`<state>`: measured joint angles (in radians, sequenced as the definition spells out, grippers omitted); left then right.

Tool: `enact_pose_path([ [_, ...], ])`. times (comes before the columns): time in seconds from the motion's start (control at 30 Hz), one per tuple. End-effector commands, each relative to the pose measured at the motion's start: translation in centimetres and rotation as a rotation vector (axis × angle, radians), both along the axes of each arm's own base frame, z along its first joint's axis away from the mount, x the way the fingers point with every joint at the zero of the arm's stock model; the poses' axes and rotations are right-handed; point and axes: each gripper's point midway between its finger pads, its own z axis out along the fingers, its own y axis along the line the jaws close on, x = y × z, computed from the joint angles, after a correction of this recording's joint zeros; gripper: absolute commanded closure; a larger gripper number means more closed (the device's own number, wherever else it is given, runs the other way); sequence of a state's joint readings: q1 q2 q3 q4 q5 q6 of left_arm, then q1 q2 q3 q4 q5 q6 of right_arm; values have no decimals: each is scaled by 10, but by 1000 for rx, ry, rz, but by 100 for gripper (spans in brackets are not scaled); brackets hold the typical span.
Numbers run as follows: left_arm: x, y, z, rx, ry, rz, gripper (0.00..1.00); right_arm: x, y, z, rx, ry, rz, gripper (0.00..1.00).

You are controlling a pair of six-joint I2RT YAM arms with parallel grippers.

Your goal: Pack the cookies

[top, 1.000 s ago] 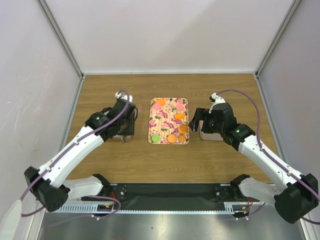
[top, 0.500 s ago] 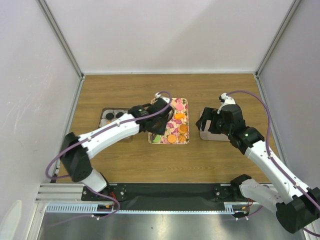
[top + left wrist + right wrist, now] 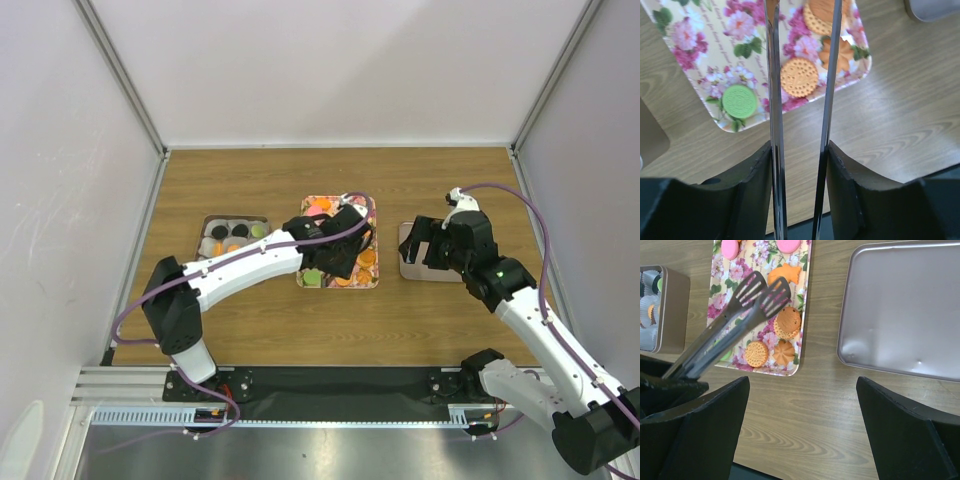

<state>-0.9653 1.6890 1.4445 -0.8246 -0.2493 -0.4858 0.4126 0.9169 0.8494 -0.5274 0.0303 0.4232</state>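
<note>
Tabletop [image 3: 400,320] showing matt wood grain. Tray [image 3: 757,256] looking glossy under printed florals. Lid [image 3: 900,310] giving dull, smooth metal sheen. Orange cookies [image 3: 799,77] appearing rough, dotted. Tongs [image 3: 775,100] gleaming mirror-smooth along edges. Fingers [image 3: 705,430] of right claw [image 3: 803,382] looking matt black plastic.

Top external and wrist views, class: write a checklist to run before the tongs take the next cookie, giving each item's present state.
1. The left hand grips the black slotted tongs: ok.
2. Tong tips empty: ok.
3. Tips over the floral-patterned rectangular tray: ok.
4. Tips lined up on the round orange cookie: cannot tell.
5. The grey metal rectangular tin has empty paper cups: ok.
6. The right hand open, away from tray: ok.
</note>
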Motion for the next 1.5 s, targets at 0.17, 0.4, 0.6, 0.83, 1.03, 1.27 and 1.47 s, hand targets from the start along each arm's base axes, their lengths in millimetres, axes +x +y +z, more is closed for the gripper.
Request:
enact_pose_path([
  [0.17, -15, -12, 5, 21, -17, -50, 51, 1, -3, 12, -2, -40, 3, 5],
  [0.4, -22, -10, 1, 63, -19, -64, 50, 1, -2, 13, 5, -44, 7, 5],
  [0.6, -23, -8, -3, 117, -25, -62, 50, 0, -2, 14, 7, -46, 7, 5],
  [0.83, -22, -13, -1, 131, -36, -79, 50, -1, -3, 16, 6, -50, 6, 5],
  [1.03, -21, -19, -1, 137, -38, -99, 50, 0, -3, 15, 5, -49, 5, 5],
  [1.27, -20, -18, -3, 154, -39, -95, 50, 0, -2, 14, 5, -45, 6, 5],
  [1.47, -20, -19, -5, 157, -34, -99, 50, 0, -3, 14, 5, -44, 6, 5],
])
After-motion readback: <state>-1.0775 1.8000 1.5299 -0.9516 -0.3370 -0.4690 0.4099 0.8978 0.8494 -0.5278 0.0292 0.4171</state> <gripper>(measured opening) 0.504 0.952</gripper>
